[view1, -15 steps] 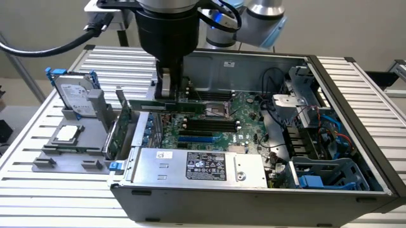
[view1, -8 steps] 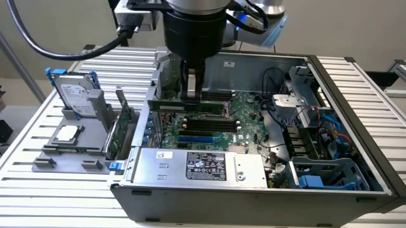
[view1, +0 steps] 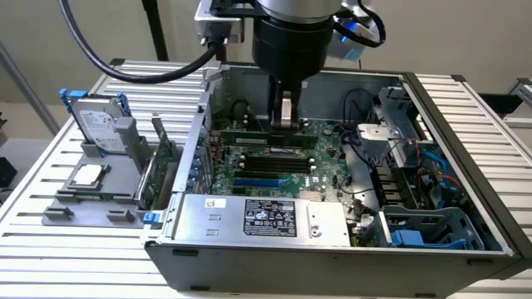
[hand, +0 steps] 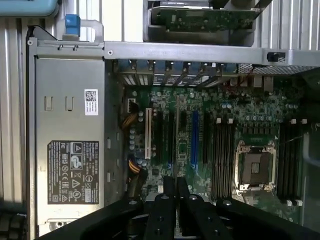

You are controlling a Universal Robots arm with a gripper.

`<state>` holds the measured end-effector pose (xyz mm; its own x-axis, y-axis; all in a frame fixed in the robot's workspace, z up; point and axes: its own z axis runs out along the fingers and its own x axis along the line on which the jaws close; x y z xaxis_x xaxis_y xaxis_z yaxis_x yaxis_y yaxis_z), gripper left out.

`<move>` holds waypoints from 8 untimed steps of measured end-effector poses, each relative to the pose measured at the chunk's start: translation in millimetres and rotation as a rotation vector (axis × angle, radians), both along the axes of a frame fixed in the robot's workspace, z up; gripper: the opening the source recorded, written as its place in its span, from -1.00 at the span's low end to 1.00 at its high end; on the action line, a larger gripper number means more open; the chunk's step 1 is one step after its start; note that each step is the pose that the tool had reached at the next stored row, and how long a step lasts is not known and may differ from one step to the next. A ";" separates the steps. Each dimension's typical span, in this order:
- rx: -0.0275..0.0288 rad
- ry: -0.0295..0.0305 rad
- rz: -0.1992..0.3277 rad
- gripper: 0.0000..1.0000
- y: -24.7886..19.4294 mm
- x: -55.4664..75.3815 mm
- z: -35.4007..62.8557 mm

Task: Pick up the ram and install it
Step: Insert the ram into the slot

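Ext. view, L to R:

1. Bench point(view1: 50, 261): slatted metal, carries all items.
2. Grey holder point(view1: 83, 210): on bench, just beside the PC case, on the ext. view's left. Contents:
 - hard drive point(view1: 96, 124), upright, blue brackets
 - processor chip point(view1: 89, 175), square, silver, lying flat in front of drive
 - expansion card point(view1: 162, 165), green, standing on edge at the holder side nearest the case. Wrist view shows it point(hand: 210, 19) outside the case wall.
3. PC case point(view1: 332, 274): on its side, top open.
4. Power supply point(view1: 266, 218): grey box w/ black label, in the near part of the case. Same unit in wrist view point(hand: 70, 140).
5. Motherboard point(view1: 328, 149): green, on case floor. It has a blue slot point(view1: 261, 182) w/ black slots point(view1: 275, 163) just behind it. Wrist view point(hand: 235, 107) also shows the processor socket point(hand: 255, 170) between rows of black slots.
6. Ram point(view1: 245, 137): long green stick, on edge, parallel to the black slots, at the far side of the board. Seated or not: cannot tell.
7. End effector point(view1: 285, 124): reaches down from the arm into the case. Fingers drawn nearly together, clamped on ram's top edge, off-centre toward the ext. view's right. Wrist view point(hand: 175, 185): fingers point(hand: 166, 210) side by side, thin gap, above the board.
8. Black cable point(view1: 108, 65): loops from arm top toward the ext. view's left.
9. Drive cage point(view1: 424, 227): grey, case corner on the ext. view's right, w/ blue cables point(view1: 437, 168) behind it.
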<state>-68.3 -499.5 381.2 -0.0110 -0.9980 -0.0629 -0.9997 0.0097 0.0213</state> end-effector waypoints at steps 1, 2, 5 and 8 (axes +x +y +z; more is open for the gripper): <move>-0.0001 0.0000 0.000 -1.00 2.9 2.7 -0.7; 0.0000 0.0000 0.000 -1.00 6.4 4.7 -1.4; -0.0002 0.0000 0.000 -1.00 19.7 8.0 -3.5; 0.0000 -0.0001 0.000 -1.00 33.2 10.1 -5.8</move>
<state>-58.2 -466.3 375.4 -0.0111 -0.9980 -0.0629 -0.9997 0.0098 0.0212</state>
